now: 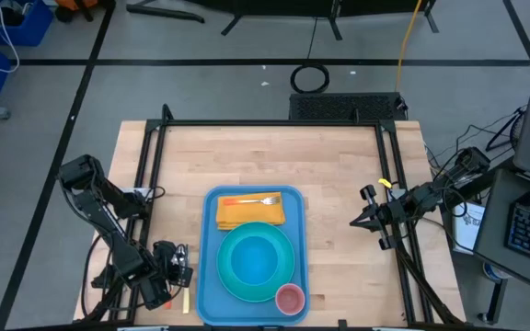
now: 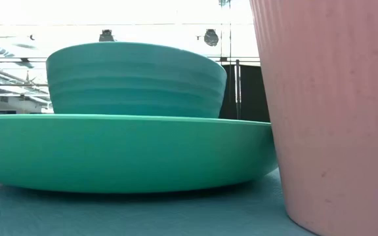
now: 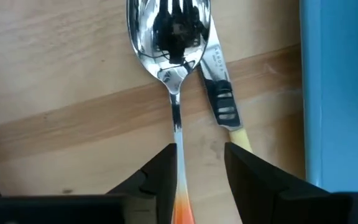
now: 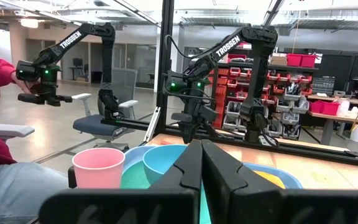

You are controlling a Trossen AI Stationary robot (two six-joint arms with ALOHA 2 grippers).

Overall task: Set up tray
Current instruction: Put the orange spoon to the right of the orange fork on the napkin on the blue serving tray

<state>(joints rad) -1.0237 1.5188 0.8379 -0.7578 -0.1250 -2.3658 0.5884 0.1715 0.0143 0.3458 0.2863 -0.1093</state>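
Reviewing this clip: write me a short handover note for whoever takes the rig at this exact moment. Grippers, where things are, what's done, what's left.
Left gripper: open, low over the table beside the tray's left edge, fingers astride the spoon handle; spoon and knife lie on the wood, off the tray.
Right gripper: shut, empty, waiting right of the tray.
Done: napkin with fork on it at the tray's far end, plate with bowl in it, pink cup at the near right corner.
Left: spoon and knife still to go on the tray.
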